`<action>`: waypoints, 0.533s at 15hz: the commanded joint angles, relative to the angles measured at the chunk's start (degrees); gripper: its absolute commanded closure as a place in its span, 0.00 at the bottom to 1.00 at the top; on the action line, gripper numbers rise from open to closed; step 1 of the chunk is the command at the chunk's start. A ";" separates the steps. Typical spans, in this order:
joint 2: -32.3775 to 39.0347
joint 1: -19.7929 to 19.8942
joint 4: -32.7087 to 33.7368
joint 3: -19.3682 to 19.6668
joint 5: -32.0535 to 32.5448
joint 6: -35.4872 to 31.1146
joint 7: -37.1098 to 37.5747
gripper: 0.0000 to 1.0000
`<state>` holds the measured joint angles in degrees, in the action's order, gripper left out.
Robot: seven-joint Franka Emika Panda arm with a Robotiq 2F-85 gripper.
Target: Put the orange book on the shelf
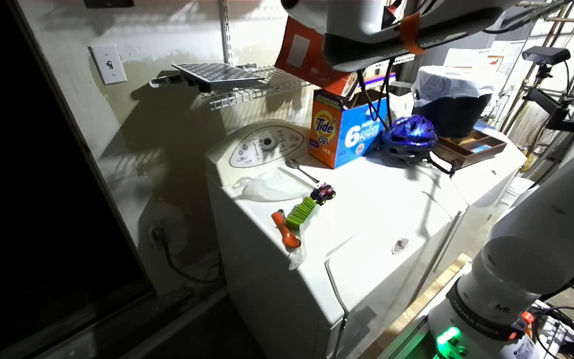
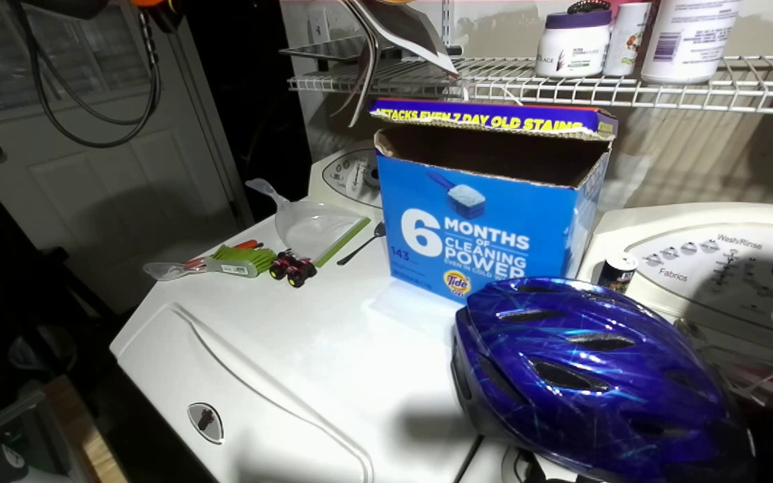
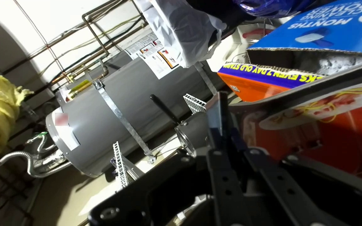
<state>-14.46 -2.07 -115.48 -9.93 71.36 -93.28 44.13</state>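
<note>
Orange book (image 1: 316,61) is up in the air, tilted, toward the back edge of the desk (image 1: 361,204) and near the shelf (image 1: 263,88). Your fingers (image 3: 215,121) are pinched nearly together with the book clamped between them. You've also got the Tide box (image 1: 353,133) standing by that back edge, top open, pretty close to the book.

the orange book (image 1: 312,59) hangs tilted and bowed, a pale panel on its cover. near it we see the white wire shelf (image 2: 494,88); touching, we cannot tell.
</note>
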 commanded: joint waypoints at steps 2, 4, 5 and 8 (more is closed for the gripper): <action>1.67 -1.16 0.10 0.13 8.25 1.97 1.47 0.98; 2.27 -1.48 0.33 0.26 11.95 1.53 1.94 0.98; 2.52 -1.56 0.36 0.29 14.24 1.47 2.32 0.98; 3.81 -1.76 0.99 0.67 20.52 1.18 3.91 0.98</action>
<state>-11.75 -2.90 -115.77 -9.94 85.09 -92.38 45.29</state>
